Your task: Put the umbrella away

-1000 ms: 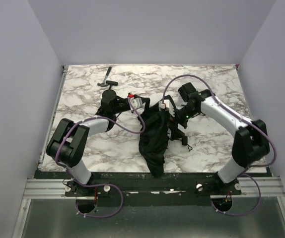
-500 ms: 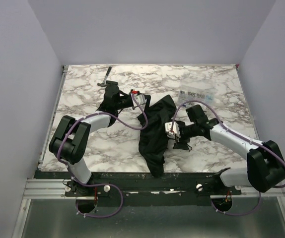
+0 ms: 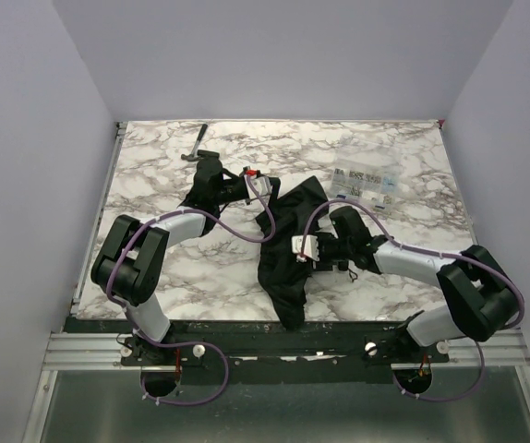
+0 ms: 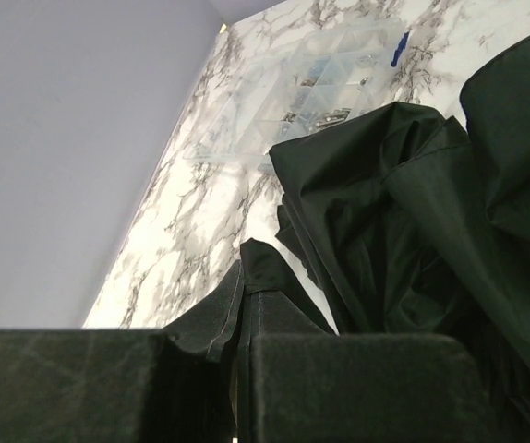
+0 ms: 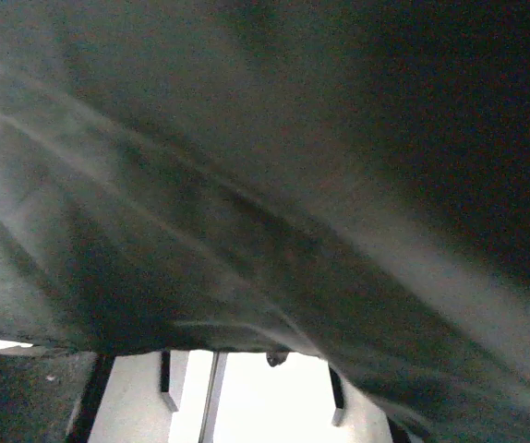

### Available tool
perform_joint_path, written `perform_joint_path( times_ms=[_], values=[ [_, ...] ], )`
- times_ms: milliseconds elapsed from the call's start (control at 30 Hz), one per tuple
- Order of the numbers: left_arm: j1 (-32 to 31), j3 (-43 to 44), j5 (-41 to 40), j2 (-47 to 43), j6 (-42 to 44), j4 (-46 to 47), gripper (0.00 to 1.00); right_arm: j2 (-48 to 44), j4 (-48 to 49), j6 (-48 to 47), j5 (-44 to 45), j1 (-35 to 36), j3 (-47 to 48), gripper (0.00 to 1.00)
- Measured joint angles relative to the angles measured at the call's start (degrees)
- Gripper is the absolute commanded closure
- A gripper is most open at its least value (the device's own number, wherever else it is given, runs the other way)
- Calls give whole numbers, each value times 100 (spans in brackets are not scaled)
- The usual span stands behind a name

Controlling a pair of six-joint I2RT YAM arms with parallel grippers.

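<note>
The floppy black cloth umbrella [image 3: 283, 263] lies in the middle of the white marble table [image 3: 154, 268], and its tip reaches the near edge. My right gripper [image 3: 300, 249] is pushed into the cloth, and I cannot tell how wide its jaws are. Farther back, my left gripper [image 3: 265, 194] is pinched tight on a cloth corner. I think I should gather the cloth slowly and grab a rib too, not only loose cloth. The clear plastic box [image 3: 367, 178] sits near the far right corner, and the small hammer [image 3: 196, 148] near the far left.
</note>
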Motion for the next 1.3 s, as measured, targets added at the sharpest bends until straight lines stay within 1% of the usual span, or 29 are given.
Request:
perform_joint_path(
  times_ms=[133,167,200,233,267,300,367,400,433,600,767,900,1100,1200,1300],
  values=[
    [0,-11,0,0,-2,0,100,251,133,33,101,13,9,47],
    [0,-15,0,0,-2,0,100,273,149,37,107,24,28,50],
    [0,-20,0,0,-2,2,100,299,153,33,133,42,52,59],
    [0,-24,0,0,0,2,100,326,151,35,149,46,76,71],
    [0,-24,0,0,0,0,100,356,151,26,151,50,94,76],
    [0,-26,0,0,-2,0,100,396,151,24,173,63,103,85],
    [0,-26,2,0,0,4,100,457,118,57,179,70,181,91],
    [0,-26,2,0,0,4,100,483,74,68,173,70,227,97],
    [0,-26,2,0,0,7,100,505,7,81,166,70,278,100],
    [0,-37,2,0,146,-39,100,483,-551,76,-39,70,542,100],
    [37,-46,-90,-2,540,-350,100,240,-1661,-70,-739,70,1080,100],
    [164,-79,-109,-2,715,-483,100,26,-2280,-249,-1169,70,1370,100],
    [313,-9,-111,-2,920,-907,100,-24,-3169,-562,-1482,81,1637,100],
    [310,83,-111,-2,1008,-1064,100,131,-3707,-660,-1519,98,1987,100],
    [306,227,-109,31,1075,-1145,100,737,-4380,-791,-1534,146,2688,100]
  ],
)
